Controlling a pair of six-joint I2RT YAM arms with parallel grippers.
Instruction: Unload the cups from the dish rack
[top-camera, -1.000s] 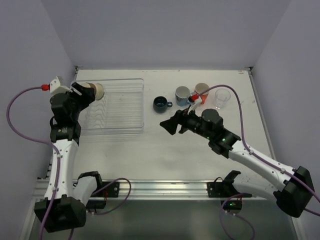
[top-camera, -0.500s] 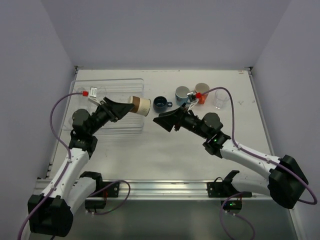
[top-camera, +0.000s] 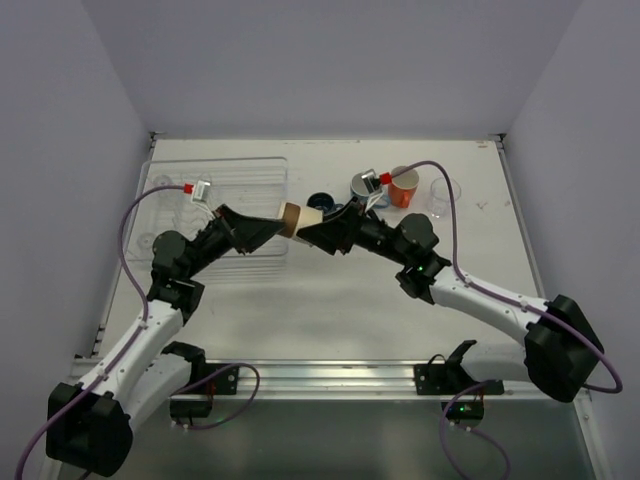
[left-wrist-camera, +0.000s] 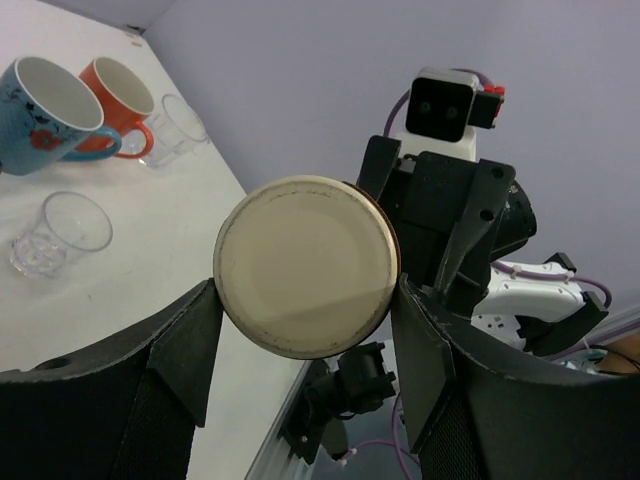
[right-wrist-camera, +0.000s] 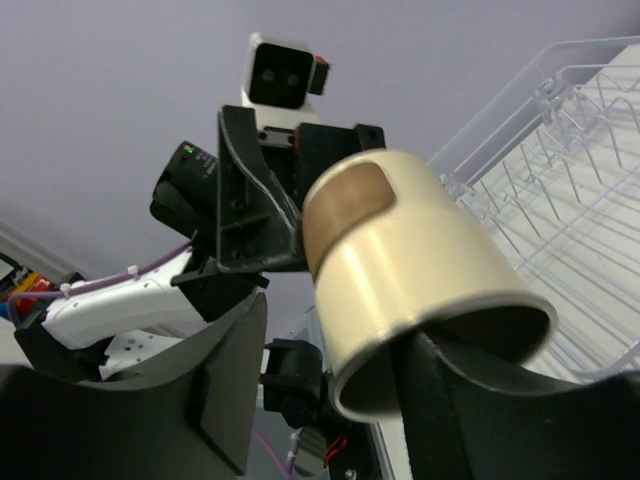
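Both arms have closed in on each other since half a second ago: the left gripper (top-camera: 275, 222) has carried the tan cup (top-camera: 296, 213) a little further toward the right edge of the tabletop (top-camera: 330, 310), and the right gripper (top-camera: 308, 230), then only a short gap from it, now reaches it. The tan cup hangs in the air on its side, just past the right end of the dish rack (top-camera: 230, 180), about midway between the left and right edges of the tabletop. Its base points back at the left arm and its open mouth points at the right arm. The left jaws are clamped on the base end, with the left fingers (left-wrist-camera: 185, 350) pressed against either side of the round base. The right jaws straddle the cup wall at the mouth end, one finger inside the cup and one outside; in the right wrist view a gap shows between one of the right fingers (right-wrist-camera: 225, 390) and the cup wall, so they do not grip it. The dish rack lies flat in the far left corner. Near the far edge, right of centre, stand the dark-blue mug (top-camera: 320, 202), partly hidden behind the meeting grippers, the light-blue mug (top-camera: 362, 185), the orange mug (top-camera: 404, 186) and a clear cup (top-camera: 443, 195), all upright. The left wrist view shows a second clear cup (left-wrist-camera: 60, 232) standing near the light-blue mug.
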